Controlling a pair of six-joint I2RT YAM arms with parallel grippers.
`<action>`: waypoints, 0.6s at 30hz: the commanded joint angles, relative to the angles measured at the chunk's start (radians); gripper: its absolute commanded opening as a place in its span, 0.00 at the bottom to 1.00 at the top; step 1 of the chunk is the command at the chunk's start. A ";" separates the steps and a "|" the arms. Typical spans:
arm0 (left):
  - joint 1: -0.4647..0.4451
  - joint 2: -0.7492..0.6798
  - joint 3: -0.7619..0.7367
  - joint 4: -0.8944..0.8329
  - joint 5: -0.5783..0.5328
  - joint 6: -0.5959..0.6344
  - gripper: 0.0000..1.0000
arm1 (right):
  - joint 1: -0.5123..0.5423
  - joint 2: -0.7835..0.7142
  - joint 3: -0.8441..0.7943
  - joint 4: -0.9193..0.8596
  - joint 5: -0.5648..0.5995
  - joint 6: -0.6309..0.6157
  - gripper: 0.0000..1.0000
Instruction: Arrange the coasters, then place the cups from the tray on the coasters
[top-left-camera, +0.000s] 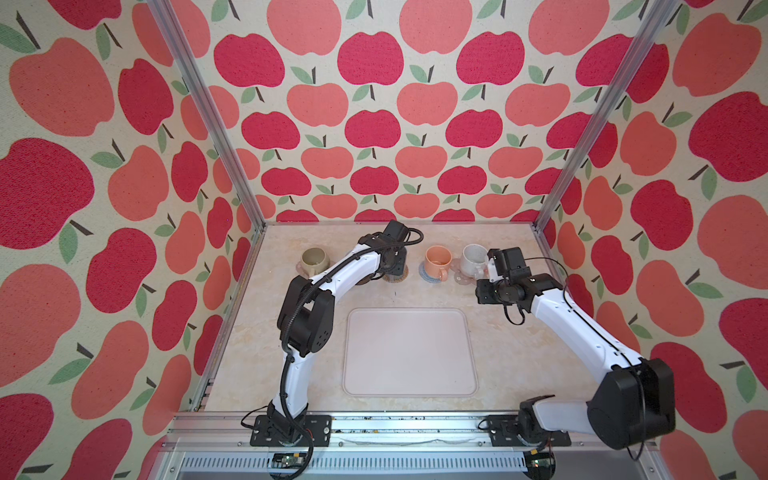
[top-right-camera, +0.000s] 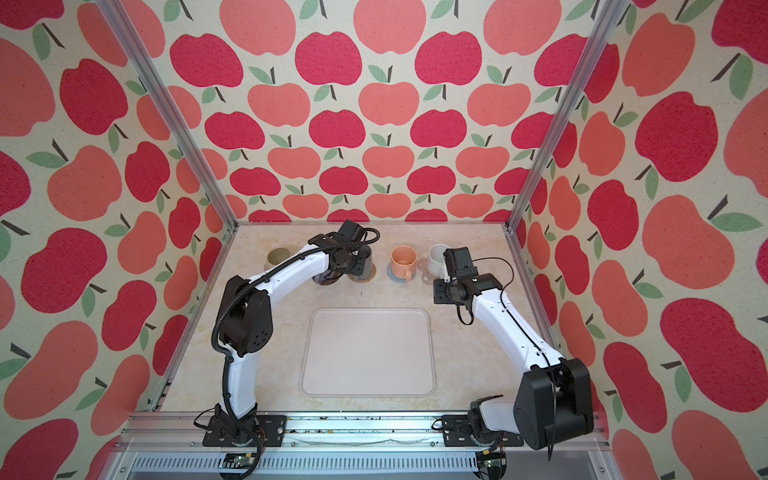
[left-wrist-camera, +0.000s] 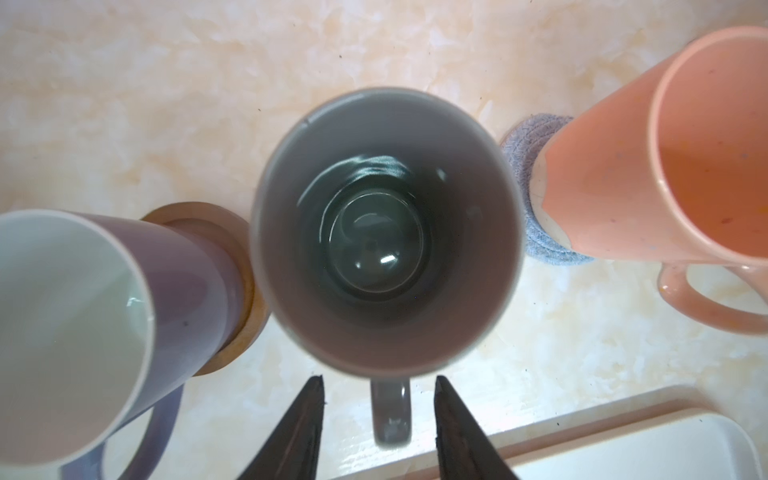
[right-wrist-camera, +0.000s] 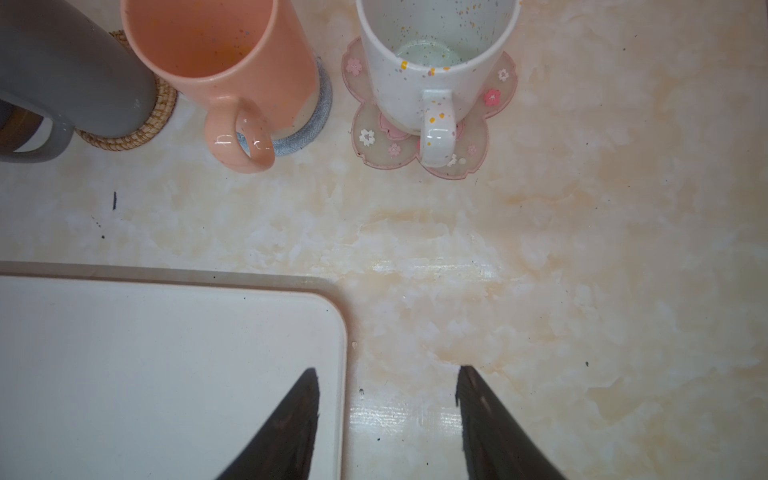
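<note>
Your dark grey mug (left-wrist-camera: 386, 232) is closely flanked. The lavender mug (left-wrist-camera: 83, 332) on its brown disc (left-wrist-camera: 232, 291) stands just beside it on one side, and the peach mug (left-wrist-camera: 685, 145) on the grey-blue mat (left-wrist-camera: 528, 187) is near on the other. In both top views the back row ends on the left with the beige mug (top-left-camera: 313, 259) on a pink flower mat (top-left-camera: 300, 268). It ends on the right with the white speckled mug (right-wrist-camera: 436, 62) on the other flower mat (right-wrist-camera: 374, 137). The tray (top-left-camera: 409, 353) lies on the marbled table (right-wrist-camera: 582, 249) between that row and the arm bases.

Your left arm stretches forward over the row with its wrist bent down, and it mostly hides the grey mug in the top views. The left gripper (left-wrist-camera: 378, 380) is released: its fingers (left-wrist-camera: 301, 428) straddle the mug's handle with a gap on each side. Your right arm is bent at the elbow. The right gripper (right-wrist-camera: 386, 372) hangs with its jaws apart, holding nothing, above the tray's corner and short of the speckled mug.

The grey mug stands upright on the woven rattan mat (right-wrist-camera: 162, 108), handle toward the tray, glossy inside.
</note>
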 joint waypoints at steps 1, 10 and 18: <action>0.012 -0.158 -0.096 0.047 -0.095 0.044 0.52 | -0.013 -0.050 -0.043 0.119 0.053 -0.074 0.59; 0.155 -0.550 -0.594 0.311 -0.251 0.080 0.54 | -0.070 -0.098 -0.143 0.317 0.113 -0.156 0.60; 0.323 -0.811 -0.969 0.556 -0.494 0.019 0.88 | -0.121 -0.121 -0.309 0.587 0.136 -0.201 0.67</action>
